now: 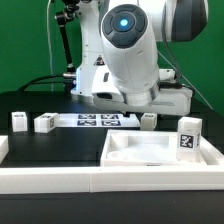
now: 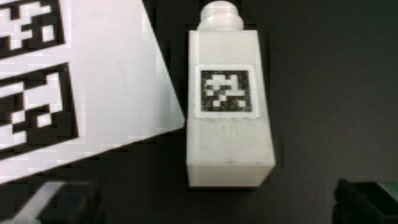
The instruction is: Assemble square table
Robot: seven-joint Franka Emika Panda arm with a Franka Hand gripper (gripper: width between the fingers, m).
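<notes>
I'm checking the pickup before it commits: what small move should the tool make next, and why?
Probably shift the tool along the leg so its open fingers flank the body, then lower. In the wrist view the leg lies flat beside the marker board, ungrasped, with only its blunt end near the gap between the fingers.

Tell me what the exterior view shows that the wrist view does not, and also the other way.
Only the exterior view shows the robot arm, the square tabletop, the long white rail and an upright leg. Only the wrist view shows, close up, the round peg on a lying leg. Both show the marker board and the black table.
</notes>
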